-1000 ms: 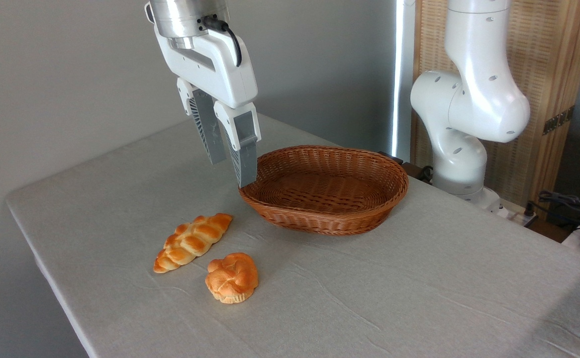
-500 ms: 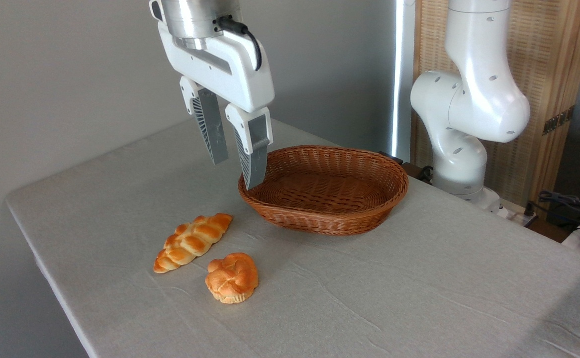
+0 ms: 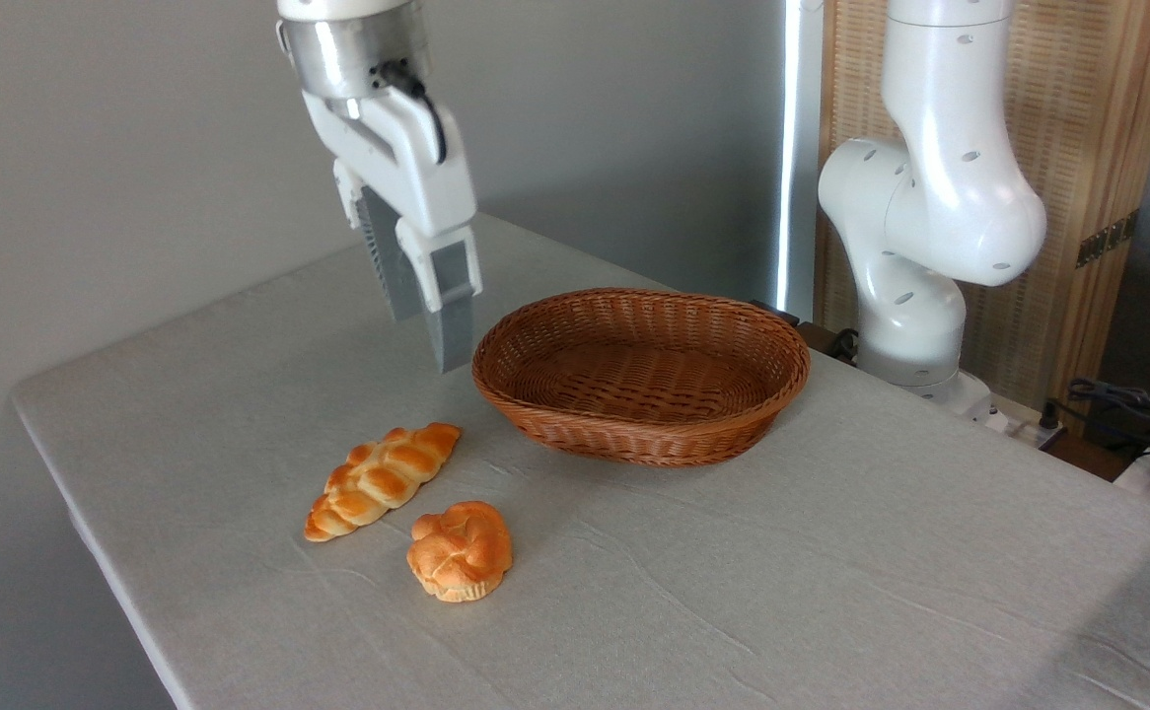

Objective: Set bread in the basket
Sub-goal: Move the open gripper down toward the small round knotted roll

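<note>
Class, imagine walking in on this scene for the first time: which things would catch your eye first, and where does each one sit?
Probably the brown wicker basket, empty near the middle of the grey table. Next, the white gripper hanging above the table just left of the basket, holding nothing; its jaws are fully open. Finally, two orange breads lie in front: a long braided loaf and, right of it, a small round bun.
</note>
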### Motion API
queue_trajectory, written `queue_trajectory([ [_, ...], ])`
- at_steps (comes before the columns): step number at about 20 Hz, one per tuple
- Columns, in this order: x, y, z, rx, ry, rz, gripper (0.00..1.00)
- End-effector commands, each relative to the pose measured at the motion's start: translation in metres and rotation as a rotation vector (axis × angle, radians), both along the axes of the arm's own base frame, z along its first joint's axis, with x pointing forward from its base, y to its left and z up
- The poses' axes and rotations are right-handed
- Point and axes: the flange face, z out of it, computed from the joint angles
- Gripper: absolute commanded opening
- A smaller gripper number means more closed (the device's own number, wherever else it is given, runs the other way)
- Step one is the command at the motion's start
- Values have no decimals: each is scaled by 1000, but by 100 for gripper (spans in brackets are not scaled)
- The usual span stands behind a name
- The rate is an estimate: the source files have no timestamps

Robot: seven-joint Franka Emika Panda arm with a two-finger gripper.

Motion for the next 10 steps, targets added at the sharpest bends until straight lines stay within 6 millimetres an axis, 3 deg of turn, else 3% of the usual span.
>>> queue_trajectory([
  [1, 21, 6, -39, 68, -43, 1, 100],
  [4, 22, -12, -102, 92, -39, -38, 100],
  [8, 26, -11, -156, 162, -18, -77, 100],
  [10, 30, -9, -172, 201, -5, -97, 100],
])
